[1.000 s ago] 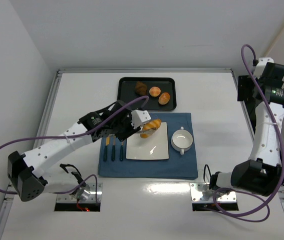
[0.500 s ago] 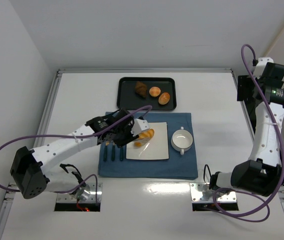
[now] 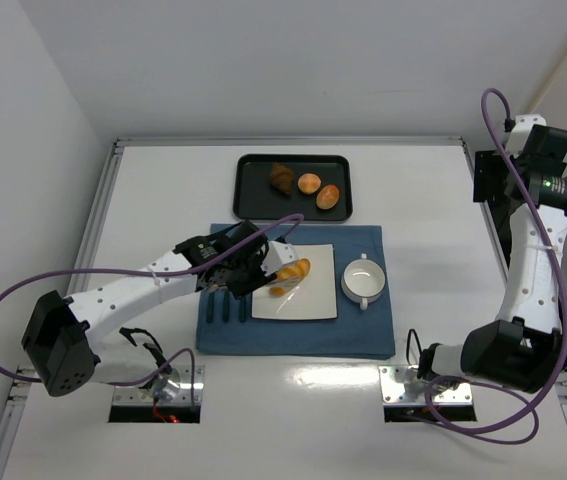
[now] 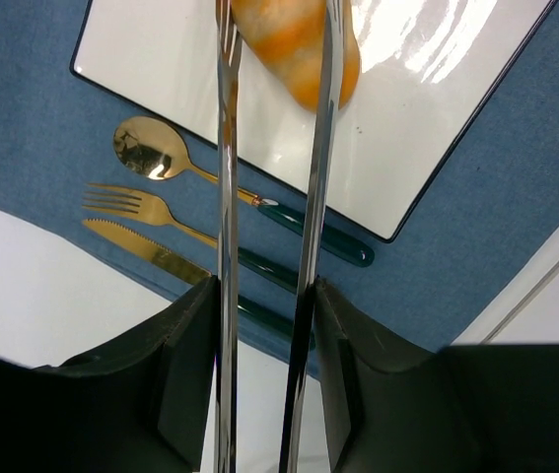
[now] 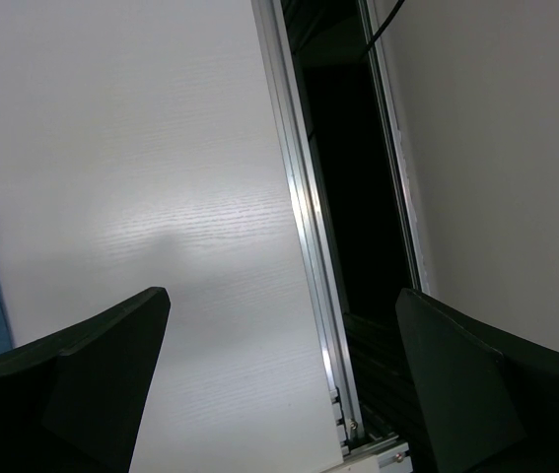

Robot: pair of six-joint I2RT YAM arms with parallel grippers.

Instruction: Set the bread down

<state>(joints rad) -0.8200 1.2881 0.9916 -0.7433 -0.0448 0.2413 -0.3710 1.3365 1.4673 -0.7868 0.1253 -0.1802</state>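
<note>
The left hand point(image 4: 266, 291) is clenched on a pair of metal tongs point(image 4: 222, 197), and the tong tips pinch the bread point(image 3: 291, 270) from both sides. The bread hangs low over the far left part of the white square plate point(image 3: 313, 300), its reflection showing on the glaze; whether it touches the plate cannot be told. The plate lies on a blue cloth point(image 3: 363, 335) on the table point(image 3: 163, 180). Just left of the plate, on the cloth, lie a spoon point(image 4: 146, 148), a fork point(image 4: 126, 202) and a knife point(image 4: 141, 246), side by side, with gold heads and dark green handles. A white bowl point(image 3: 363, 280) stands on the cloth just right of the plate. Beyond the cloth sits a black tray point(image 3: 248, 190) holding a dark pastry point(image 3: 281, 177) and two round buns point(image 3: 308, 183). The right hand point(image 5: 281, 296) is raised at the table's right edge, well apart from all this, its fingers spread wide with nothing between them.
</note>
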